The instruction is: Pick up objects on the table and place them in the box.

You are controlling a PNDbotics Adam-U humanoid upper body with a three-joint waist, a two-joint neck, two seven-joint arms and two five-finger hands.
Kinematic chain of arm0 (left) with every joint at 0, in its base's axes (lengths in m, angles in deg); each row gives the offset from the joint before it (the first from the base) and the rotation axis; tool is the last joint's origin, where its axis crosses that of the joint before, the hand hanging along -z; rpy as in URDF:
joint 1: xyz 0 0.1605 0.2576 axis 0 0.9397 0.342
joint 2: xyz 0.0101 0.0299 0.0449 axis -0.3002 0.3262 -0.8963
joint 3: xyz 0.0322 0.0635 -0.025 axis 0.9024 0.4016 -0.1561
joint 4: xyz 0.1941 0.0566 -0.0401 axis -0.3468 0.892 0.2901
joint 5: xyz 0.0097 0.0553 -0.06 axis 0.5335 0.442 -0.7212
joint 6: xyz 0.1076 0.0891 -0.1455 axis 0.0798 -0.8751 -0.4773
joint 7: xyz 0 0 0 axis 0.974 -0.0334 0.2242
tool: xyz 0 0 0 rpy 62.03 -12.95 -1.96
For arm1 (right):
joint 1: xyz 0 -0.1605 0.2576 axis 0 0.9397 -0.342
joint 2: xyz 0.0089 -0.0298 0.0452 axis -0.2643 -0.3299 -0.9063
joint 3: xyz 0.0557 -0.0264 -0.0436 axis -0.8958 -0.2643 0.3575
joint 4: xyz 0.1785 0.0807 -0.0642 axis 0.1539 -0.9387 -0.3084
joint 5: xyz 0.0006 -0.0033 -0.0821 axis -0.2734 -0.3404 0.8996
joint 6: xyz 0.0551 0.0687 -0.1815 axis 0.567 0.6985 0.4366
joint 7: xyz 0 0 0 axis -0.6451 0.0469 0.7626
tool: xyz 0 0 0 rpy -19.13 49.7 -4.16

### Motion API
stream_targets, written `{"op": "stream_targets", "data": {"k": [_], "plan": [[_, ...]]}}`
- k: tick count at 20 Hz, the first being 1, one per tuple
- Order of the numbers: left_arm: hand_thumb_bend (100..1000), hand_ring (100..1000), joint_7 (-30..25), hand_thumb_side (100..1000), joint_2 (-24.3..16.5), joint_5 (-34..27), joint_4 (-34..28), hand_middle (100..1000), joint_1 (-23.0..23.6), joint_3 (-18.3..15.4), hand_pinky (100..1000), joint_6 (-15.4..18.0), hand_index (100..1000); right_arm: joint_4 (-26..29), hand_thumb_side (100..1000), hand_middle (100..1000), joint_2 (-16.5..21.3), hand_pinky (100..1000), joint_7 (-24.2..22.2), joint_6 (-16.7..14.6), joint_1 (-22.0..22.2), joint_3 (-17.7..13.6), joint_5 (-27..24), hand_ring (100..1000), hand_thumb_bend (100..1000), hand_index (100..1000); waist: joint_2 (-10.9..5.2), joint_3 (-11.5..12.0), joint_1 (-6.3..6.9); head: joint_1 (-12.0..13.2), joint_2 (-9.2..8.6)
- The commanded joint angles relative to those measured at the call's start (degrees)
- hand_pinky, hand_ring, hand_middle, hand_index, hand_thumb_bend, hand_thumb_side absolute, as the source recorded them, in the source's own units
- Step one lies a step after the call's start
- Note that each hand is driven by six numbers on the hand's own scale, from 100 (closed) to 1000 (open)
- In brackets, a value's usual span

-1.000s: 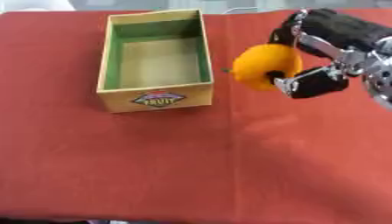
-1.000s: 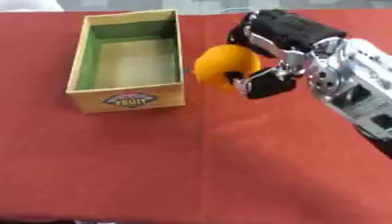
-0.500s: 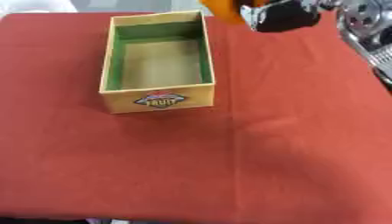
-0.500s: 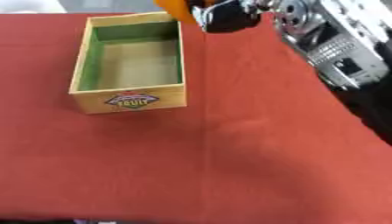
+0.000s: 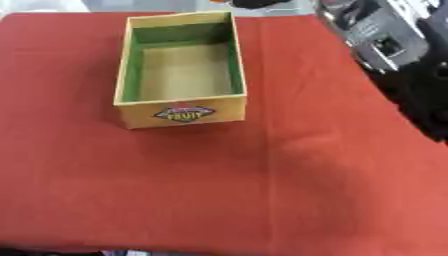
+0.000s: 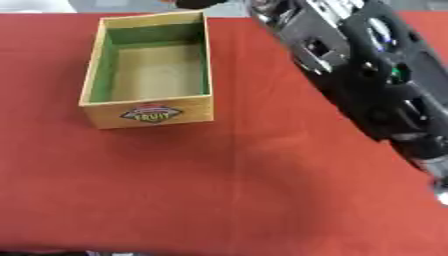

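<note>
A: Biggest thing first?
B: Red cloth-covered desk (image 5: 175,190), which fills nearly the whole view.

A: Next?
B: The right arm (image 6: 376,80), black with silver parts. It comes in from the right edge and runs diagonally up to the top edge, above the desk to the right of the box. It is blurred.

A: Where is the box?
B: The box (image 5: 140,116) sits on the desk, left of centre and towards the far side, with its long axis running away from the camera. It is upright and open-topped. The outside is tan, the inner walls are green and the floor is bare tan. The arm is not touching it.

A: What is the robot hand doing?
B: The right robot hand (image 6: 199,3) shows only as a dark shape cut off by the top edge, just beyond the box's far end. It is gripping an orange fruit. The left hand shows in neither view.

A: Smaller things?
B: A "FRUIT" label (image 5: 183,114) is centred on the box's near wall. A thin orange sliver (image 5: 219,1) sits at the top edge right beside the dark hand shape. It is part of the held fruit.
</note>
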Motion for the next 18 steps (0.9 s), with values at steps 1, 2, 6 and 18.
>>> {"op": "stream_targets", "data": {"k": [1,2,6,18], "plan": [[131,605,-0.3,902,-0.5,-0.1,-1.1,662,-1.0,0.1,575,0.2,803,-3.8,241,464,-3.4,671,-0.5,-0.5,-1.7,-0.1,2.8,667,100,657,-0.8,0.4,0.19,-0.8,-0.24],[131,605,-0.3,903,-0.4,-0.2,-1.1,662,-1.2,0.1,574,0.2,803,-5.2,240,468,-4.4,671,-0.8,-0.8,-1.7,-0.1,3.6,671,100,659,-0.67,0.6,0.16,-1.1,-0.38],[131,605,-0.4,903,-0.2,-0.3,-1.1,661,-1.6,0.2,574,0.3,803,-10.7,238,471,-7.7,673,-1.2,-2.8,-1.8,-0.3,7.0,681,100,656,-0.28,1.3,0.04,-1.9,-0.82],[130,604,-0.5,904,0.1,-0.6,-1.1,661,-1.8,0.4,574,0.3,801,-26.5,223,675,-14.5,748,-7.1,-10.6,-4.8,-5.7,15.7,807,100,765,0.14,2.1,-0.46,-2.7,-1.19]]}}
